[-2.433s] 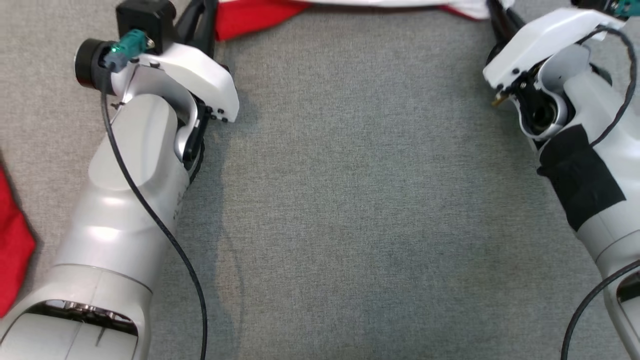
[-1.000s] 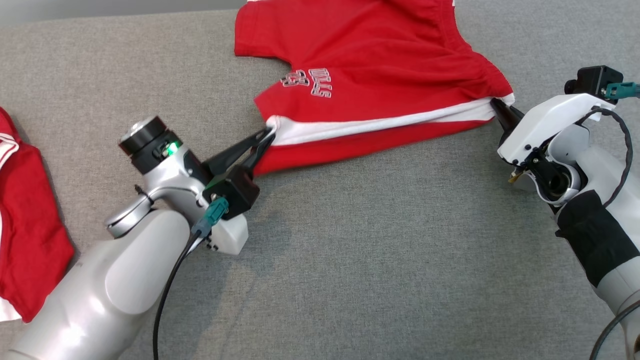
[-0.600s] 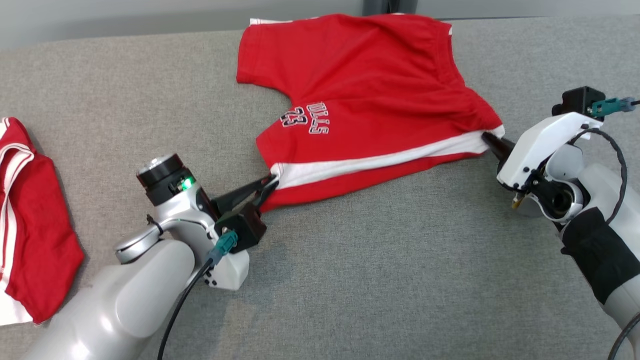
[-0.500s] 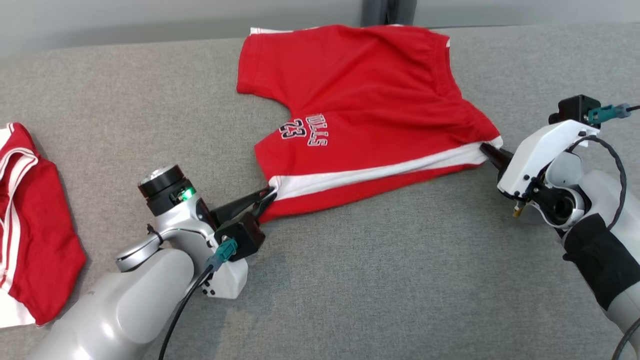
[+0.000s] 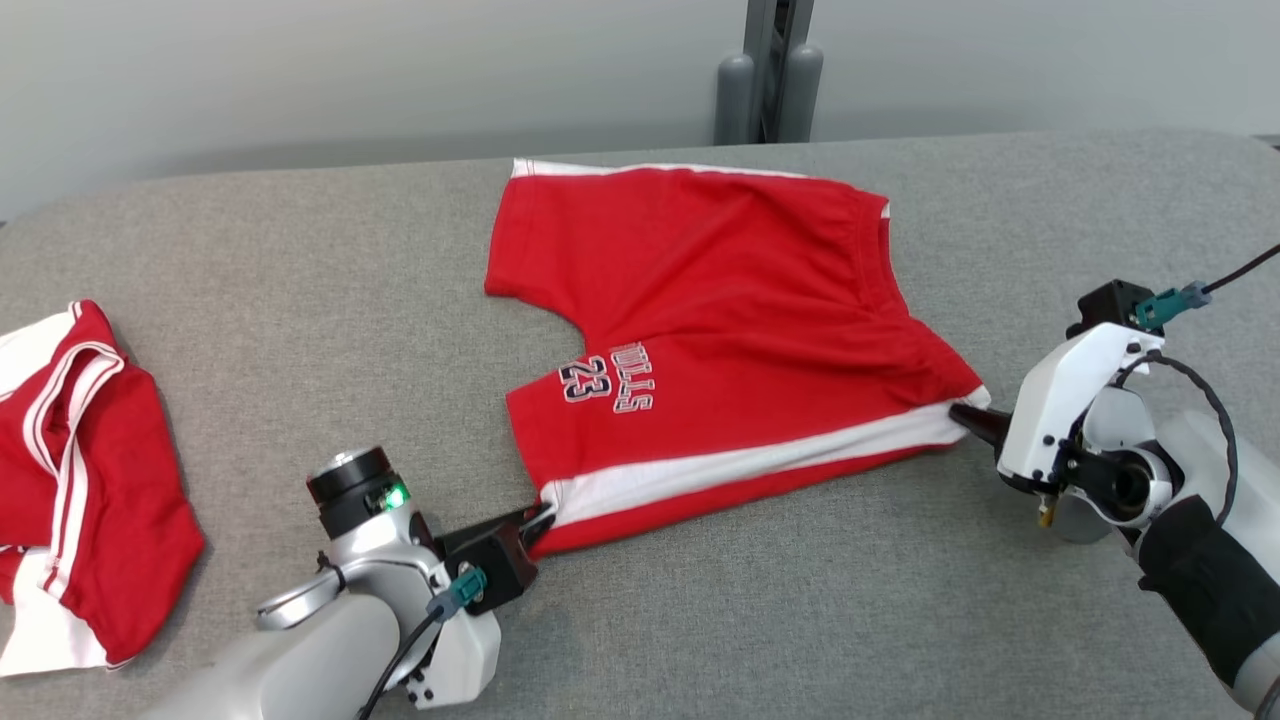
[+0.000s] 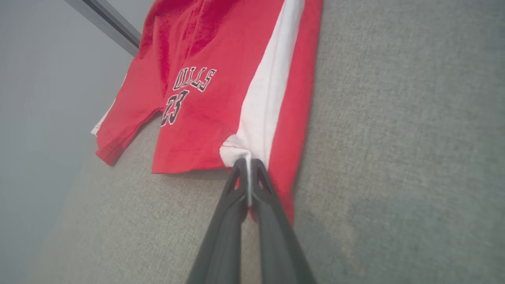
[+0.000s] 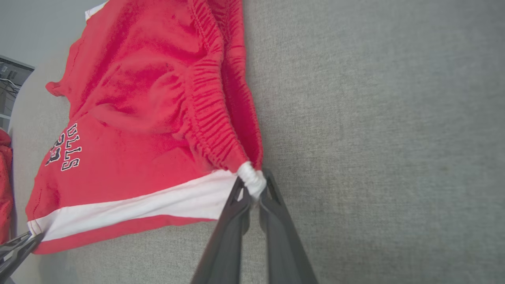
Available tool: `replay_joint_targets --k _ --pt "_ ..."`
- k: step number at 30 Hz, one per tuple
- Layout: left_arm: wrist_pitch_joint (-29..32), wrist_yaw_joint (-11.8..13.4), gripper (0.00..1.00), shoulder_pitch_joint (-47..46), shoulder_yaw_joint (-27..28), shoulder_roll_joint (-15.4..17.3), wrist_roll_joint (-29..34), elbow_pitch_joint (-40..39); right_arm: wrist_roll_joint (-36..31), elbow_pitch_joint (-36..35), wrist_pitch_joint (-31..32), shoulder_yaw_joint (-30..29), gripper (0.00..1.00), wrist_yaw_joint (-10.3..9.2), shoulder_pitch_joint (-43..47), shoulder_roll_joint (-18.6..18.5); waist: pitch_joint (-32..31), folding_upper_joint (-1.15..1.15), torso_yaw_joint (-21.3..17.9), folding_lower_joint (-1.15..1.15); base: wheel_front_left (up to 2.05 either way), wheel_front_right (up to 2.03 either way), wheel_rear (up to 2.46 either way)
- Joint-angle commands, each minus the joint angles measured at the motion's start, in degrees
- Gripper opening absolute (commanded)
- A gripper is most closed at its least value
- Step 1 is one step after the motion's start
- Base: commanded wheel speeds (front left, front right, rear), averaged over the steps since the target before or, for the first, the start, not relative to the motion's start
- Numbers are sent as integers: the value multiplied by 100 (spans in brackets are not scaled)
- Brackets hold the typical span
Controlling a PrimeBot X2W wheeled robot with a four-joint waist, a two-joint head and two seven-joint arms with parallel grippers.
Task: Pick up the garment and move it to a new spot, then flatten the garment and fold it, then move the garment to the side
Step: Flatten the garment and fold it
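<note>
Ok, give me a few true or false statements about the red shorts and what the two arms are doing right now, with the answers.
1. The left fingers are shut on the white stripe of the red shorts. True.
2. The right fingers stand open, clear of the shorts. False: they are shut on the waistband corner.
3. The print on the shorts shows the number 45. False: it shows 23.
4. Another red garment lies apart from the shorts on the grey surface. True.
</note>
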Motion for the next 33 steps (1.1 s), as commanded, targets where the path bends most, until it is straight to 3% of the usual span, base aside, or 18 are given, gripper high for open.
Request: replay_joint_targets --k 1,14,23,33 --pt "-19 1 0 69 -77 36 -76 38 51 -38 39 29 0 1 94 -79 -71 0 7 0 0 0 0" --pt "25 -2 0 282 -1166 274 -1292 -43 324 -710 660 384 0 1 948 -438 -738 0 52 0 0 0 0" --pt "381 -2 0 837 -1290 632 -1522 -867 553 -1411 1130 580 0 1 1644 -851 -1141 0 39 0 0 0 0" --pt "925 -2 0 1330 -1287 1305 -1659 -2184 693 -2406 1537 654 0 1 2271 -1366 -1285 0 28 0 0 0 0"
